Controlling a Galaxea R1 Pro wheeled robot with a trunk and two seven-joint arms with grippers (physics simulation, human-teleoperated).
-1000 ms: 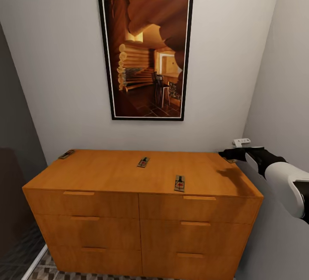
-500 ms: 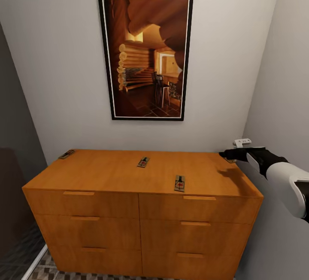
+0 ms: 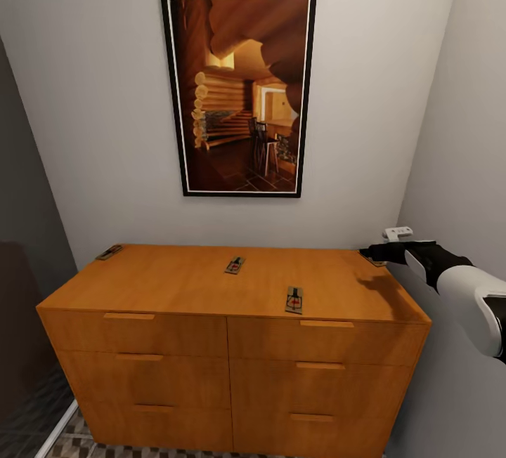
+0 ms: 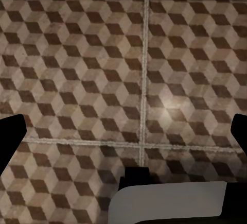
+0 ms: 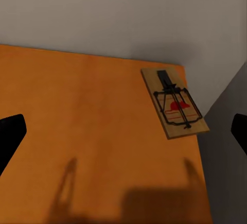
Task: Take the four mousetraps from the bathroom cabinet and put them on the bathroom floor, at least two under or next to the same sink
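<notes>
Mousetraps lie on the cabinet (image 3: pixel 211 282) top: 1 in the far left corner, 1 mid-top (image 3: pixel 235 265), 1 at the front edge (image 3: pixel 294 299), 1 in the far right corner (image 5: pixel 174 103). Over that corner the right gripper (image 3: pixel 372 253) hangs, jaws spread wide and empty. The left gripper (image 4: pixel 126 131), jaws likewise apart, faces the bathroom floor (image 4: pixel 92 64).

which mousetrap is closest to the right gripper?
The mousetrap at the cabinet's back right corner, just below the right gripper. The other three lie further left on the top.
</notes>
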